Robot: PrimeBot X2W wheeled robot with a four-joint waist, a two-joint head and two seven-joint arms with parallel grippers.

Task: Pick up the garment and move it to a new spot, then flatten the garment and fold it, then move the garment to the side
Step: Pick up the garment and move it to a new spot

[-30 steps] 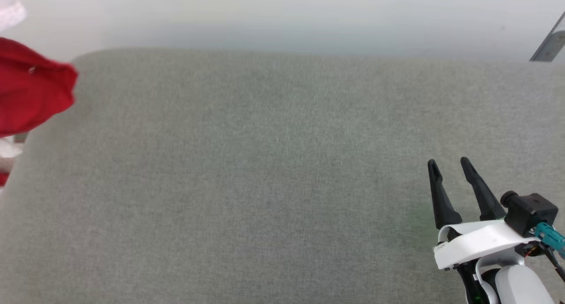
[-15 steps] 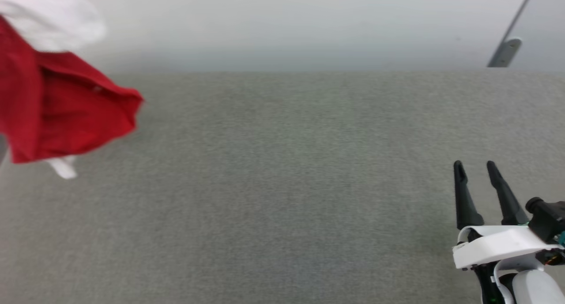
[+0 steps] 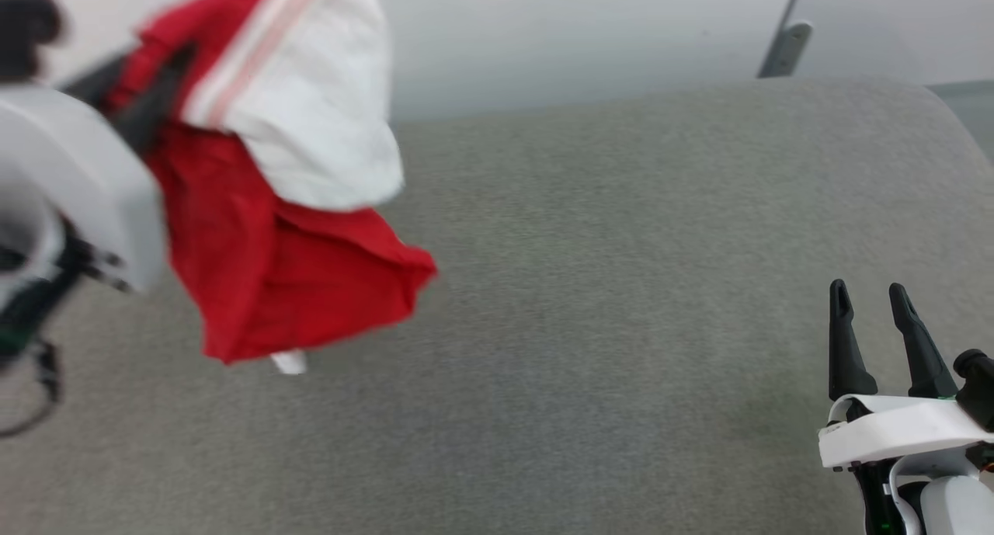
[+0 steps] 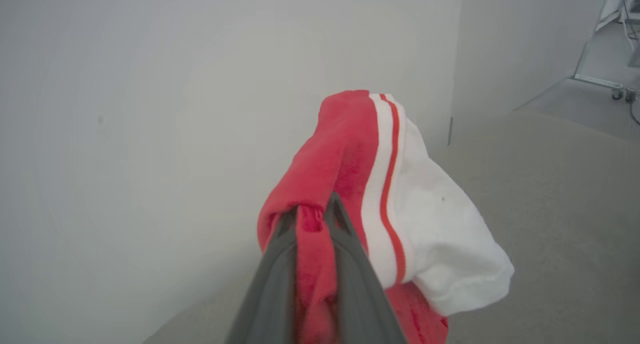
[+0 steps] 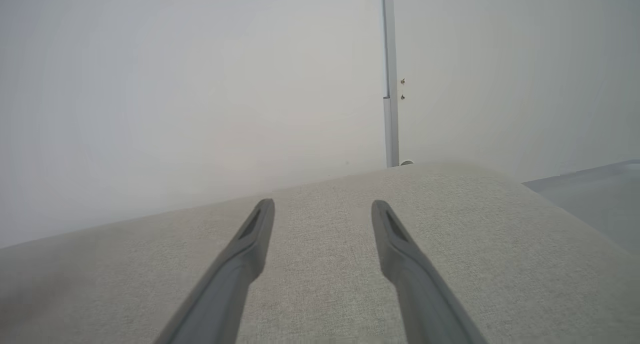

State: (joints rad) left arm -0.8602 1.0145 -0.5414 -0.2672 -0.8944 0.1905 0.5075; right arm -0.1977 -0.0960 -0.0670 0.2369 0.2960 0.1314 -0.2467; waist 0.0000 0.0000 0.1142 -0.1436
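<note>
The garment (image 3: 272, 240), red with a white sleeve and red-and-white striped trim, hangs in the air over the left part of the grey padded surface (image 3: 606, 302). My left gripper (image 3: 147, 92) is shut on a bunch of its red cloth near the shoulder. In the left wrist view the red fabric (image 4: 340, 159) is pinched between the two fingers, with the white sleeve (image 4: 445, 234) draping to the right. My right gripper (image 3: 870, 298) stands open at the lower right, low over the surface, with nothing between its fingers (image 5: 250, 234).
The grey surface ends at a rounded far edge (image 3: 776, 92), with a pale wall behind it. A metal post (image 3: 784, 38) rises behind the far right. The surface's right corner curves away near the floor (image 3: 971, 100).
The head camera has swung right. The garment, held by my left gripper, has come rightward into view over the surface. The right gripper stays open.
</note>
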